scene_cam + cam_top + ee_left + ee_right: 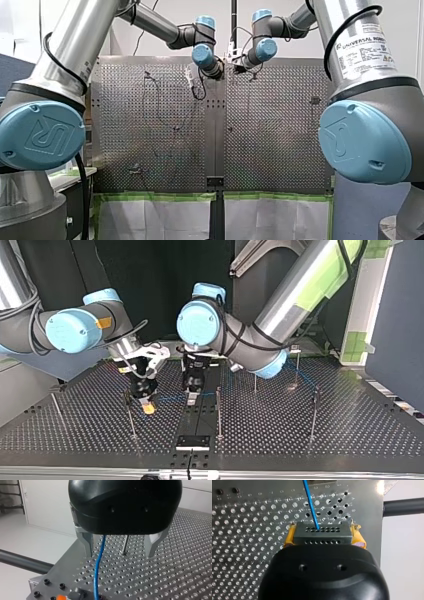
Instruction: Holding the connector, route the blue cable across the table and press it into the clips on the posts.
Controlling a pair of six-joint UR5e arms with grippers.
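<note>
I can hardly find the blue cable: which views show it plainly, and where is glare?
Left wrist view: blue cable plain against the table. Right wrist view: plain, entering the connector; glare at the table's edge. Top view: faint; bright reflection on the table. Front view: hardly visible; arms fill both sides.

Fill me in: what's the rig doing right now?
My right gripper is shut on the connector, yellow pads on both sides, with the blue cable leading out of it. My left gripper is open, low over the table, with the cable running between its metal fingers ungripped. Posts stand around them. Whether the cable is in any clip can't be told.
</note>
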